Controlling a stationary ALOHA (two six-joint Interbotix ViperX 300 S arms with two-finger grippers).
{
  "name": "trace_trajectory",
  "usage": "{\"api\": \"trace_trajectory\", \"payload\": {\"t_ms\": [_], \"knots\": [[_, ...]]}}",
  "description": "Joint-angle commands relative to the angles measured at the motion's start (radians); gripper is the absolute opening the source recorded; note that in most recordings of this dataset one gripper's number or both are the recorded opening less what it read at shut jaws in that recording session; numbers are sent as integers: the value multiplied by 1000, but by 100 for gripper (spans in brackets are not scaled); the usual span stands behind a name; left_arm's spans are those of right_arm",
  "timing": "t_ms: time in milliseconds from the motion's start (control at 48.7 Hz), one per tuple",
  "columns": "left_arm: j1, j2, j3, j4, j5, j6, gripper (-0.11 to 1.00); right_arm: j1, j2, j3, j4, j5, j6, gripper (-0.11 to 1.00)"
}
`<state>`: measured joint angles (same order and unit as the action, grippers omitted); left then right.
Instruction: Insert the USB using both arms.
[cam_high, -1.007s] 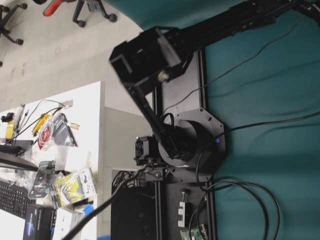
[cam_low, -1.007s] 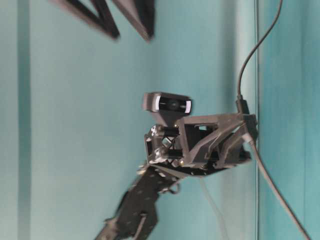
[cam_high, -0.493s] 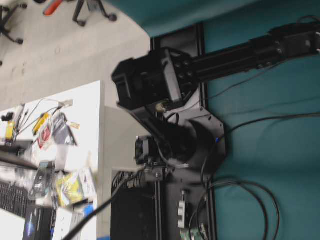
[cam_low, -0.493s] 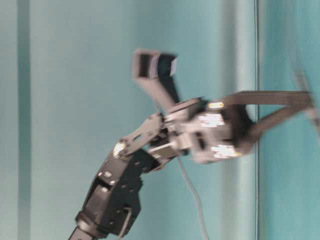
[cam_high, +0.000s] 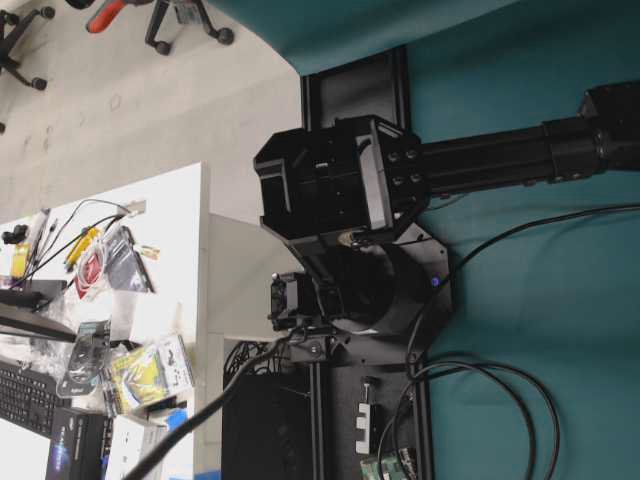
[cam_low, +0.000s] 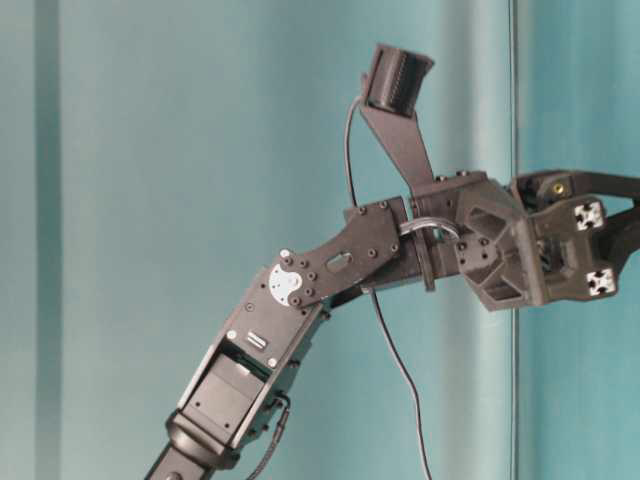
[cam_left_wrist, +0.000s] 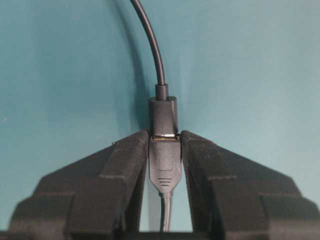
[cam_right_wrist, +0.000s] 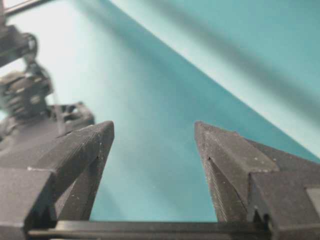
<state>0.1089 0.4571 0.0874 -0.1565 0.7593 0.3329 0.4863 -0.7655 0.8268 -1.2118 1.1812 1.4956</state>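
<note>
the left gripper (cam_left_wrist: 164, 150) is seen clamped on a black usb plug (cam_left_wrist: 164, 167), one finger pressed against each side of it. the plug is seated in a second black connector (cam_left_wrist: 163, 116) just above it, the two touching end to end, with a cable (cam_left_wrist: 150, 42) running up and out of the top of the picture. the plug's own cord is lost between the fingers at the bottom edge.

the right gripper (cam_right_wrist: 152, 135) is shown with its fingers (cam_right_wrist: 80, 150) spread well apart and nothing between them, over teal cloth (cam_right_wrist: 165, 90); another arm at the left is blurred and cut off.

in the overhead view one black arm (cam_high: 330, 190) is seen on its round base (cam_high: 380, 290), its far end cut off at the right edge. a white desk (cam_high: 160, 220) crowded with clutter is cropped at the left; no writing on it can be read. in the table-level view an arm's gripper (cam_low: 590, 250) is cut off at the right.
</note>
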Motion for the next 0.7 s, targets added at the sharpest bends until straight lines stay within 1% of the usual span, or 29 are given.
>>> {"api": "trace_trajectory", "payload": {"t_ms": [0, 62, 103, 247, 267, 288, 411, 514, 678], "knots": [[-14, -25, -26, 5, -2, -20, 28, 2, -2, -14, -3, -3, 9, 74], [-21, -32, -29, 5, -2, -25, 28, 2, -6, -12, -3, -3, 9, 74], [-25, -40, -31, 6, -3, -34, 32, 0, -11, -12, -2, -3, 9, 74], [-28, -61, -35, 6, -3, -69, 73, 2, -25, -9, 0, -3, 9, 74], [-28, -64, -35, 5, -3, -75, 78, 2, -28, -8, 0, -5, 9, 74], [-28, -67, -35, 5, -2, -80, 81, 2, -28, -8, 0, -3, 9, 74], [-28, -94, -35, 6, 18, -107, 77, 2, -28, -3, 0, -12, 9, 74], [-28, -163, -18, 6, 49, -132, 77, 2, -34, 9, 0, -25, 9, 74], [-26, -299, 69, 8, 35, -201, 77, 2, -91, 51, 0, -78, 9, 74]]}}
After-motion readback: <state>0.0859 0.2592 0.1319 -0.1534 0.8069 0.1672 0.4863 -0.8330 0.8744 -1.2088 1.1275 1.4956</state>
